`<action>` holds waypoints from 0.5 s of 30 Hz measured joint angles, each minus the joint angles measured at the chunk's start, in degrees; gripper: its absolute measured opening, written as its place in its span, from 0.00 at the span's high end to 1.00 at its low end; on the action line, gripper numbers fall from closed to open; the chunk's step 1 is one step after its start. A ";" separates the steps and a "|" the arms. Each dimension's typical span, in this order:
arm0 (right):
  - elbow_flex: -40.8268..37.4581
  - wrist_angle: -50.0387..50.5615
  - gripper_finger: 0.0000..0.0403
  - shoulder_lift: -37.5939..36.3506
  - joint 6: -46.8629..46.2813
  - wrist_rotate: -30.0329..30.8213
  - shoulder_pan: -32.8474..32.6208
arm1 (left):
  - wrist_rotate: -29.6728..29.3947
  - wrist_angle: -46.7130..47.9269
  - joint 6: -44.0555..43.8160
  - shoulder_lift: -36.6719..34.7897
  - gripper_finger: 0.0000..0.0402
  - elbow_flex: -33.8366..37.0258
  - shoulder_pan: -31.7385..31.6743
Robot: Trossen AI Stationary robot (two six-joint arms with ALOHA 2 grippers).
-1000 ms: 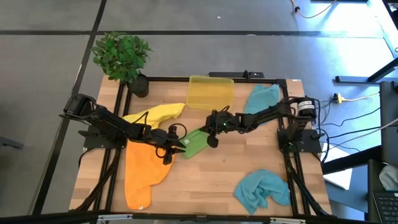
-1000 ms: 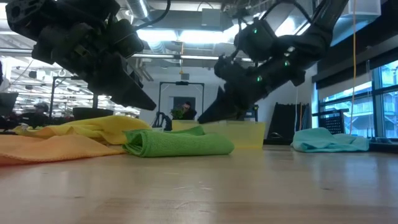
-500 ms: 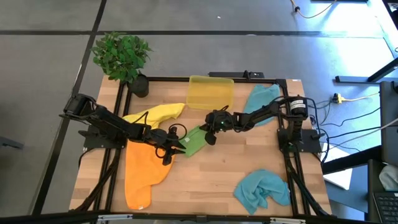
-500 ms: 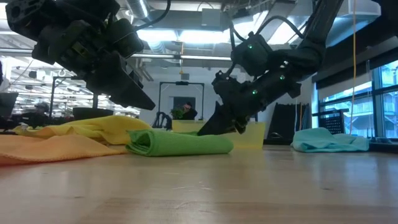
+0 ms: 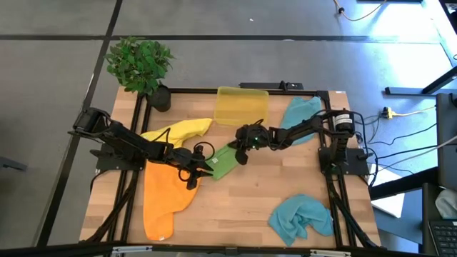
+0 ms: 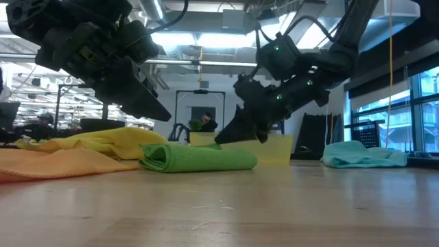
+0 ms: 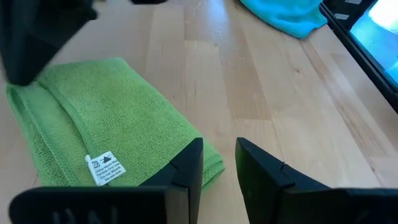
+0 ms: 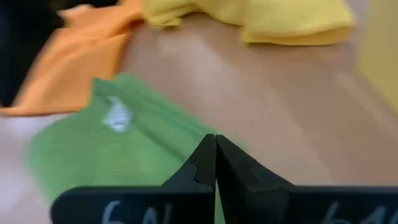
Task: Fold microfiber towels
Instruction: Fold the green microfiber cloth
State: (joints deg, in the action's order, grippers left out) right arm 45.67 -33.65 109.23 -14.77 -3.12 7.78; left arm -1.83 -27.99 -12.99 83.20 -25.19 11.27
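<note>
Near the table's middle the folded green towel (image 5: 224, 163) lies slantwise between both arms; the left gripper (image 5: 202, 166), fingers narrowly apart and empty, hovers at its near end; the right gripper (image 5: 238, 151), pinched shut on nothing, hangs above its far end.

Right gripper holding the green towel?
No. The right gripper is shut on nothing, just above the folded green towel.
</note>
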 joint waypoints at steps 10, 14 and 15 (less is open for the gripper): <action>0.02 0.52 0.98 4.02 -1.00 1.03 0.32 | -0.01 0.00 0.98 0.00 0.79 0.00 -0.01; 0.02 0.69 0.98 3.35 -0.94 1.03 0.32 | -0.02 0.00 1.11 0.00 0.79 0.00 -0.01; 0.02 0.63 0.98 2.72 -0.76 1.01 0.32 | -0.02 0.00 1.11 0.00 0.79 0.00 0.01</action>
State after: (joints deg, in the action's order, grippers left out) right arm 45.69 -33.02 111.95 -15.53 -2.11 8.10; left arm -1.85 -27.99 -11.88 83.20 -25.19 11.29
